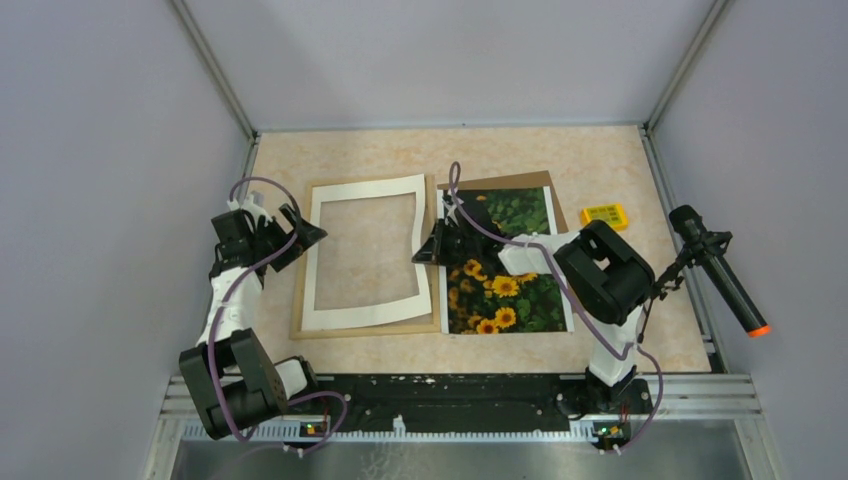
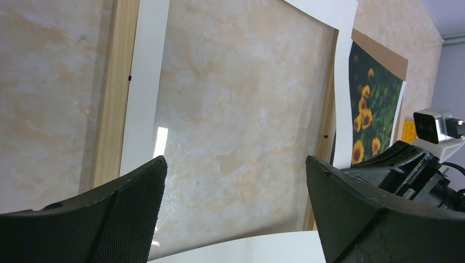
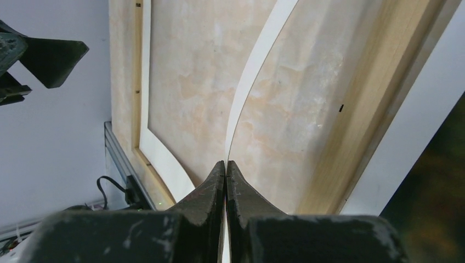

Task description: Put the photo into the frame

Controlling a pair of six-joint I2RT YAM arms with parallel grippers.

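The light wood frame [image 1: 299,295] lies flat at centre-left, and the tabletop shows through it. A white mat [image 1: 365,190] rests on it, its right side lifted and bowed. My right gripper [image 1: 428,248] is shut on that right edge; in the right wrist view the mat [image 3: 257,60] runs edge-on into the closed jaws of the right gripper [image 3: 225,163]. The sunflower photo [image 1: 505,295] lies to the right of the frame on a brown board [image 1: 520,180], partly under my right arm. My left gripper [image 1: 300,232] hangs open over the frame's left side, holding nothing [image 2: 236,161].
A small yellow block [image 1: 604,214] sits at the back right. A black rod with an orange tip [image 1: 720,270] sticks out along the right edge. Grey walls close in the table on three sides.
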